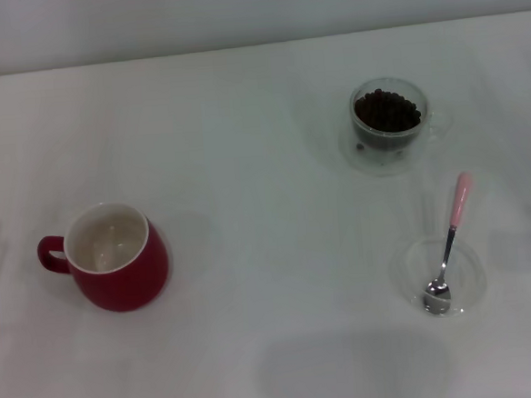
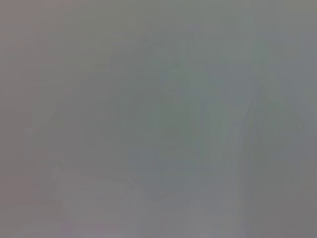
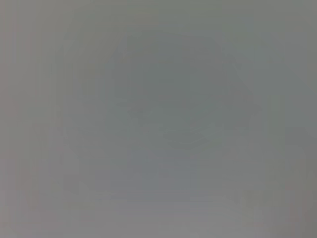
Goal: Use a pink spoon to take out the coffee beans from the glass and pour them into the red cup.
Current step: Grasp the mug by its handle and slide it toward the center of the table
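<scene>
In the head view the red cup (image 1: 115,257) stands upright at the left of the white table, its white inside bare and its handle pointing left. The glass (image 1: 390,122) stands at the back right, holding a heap of dark coffee beans (image 1: 386,112). The pink spoon (image 1: 448,248) lies nearer the front right, its metal bowl resting in a flat clear round dish (image 1: 439,274) and its pink handle pointing away. Neither gripper shows in any view. Both wrist views show only a plain grey surface.
The white table (image 1: 272,299) runs to a pale wall at the back. A faint shadow lies on the table near the front middle.
</scene>
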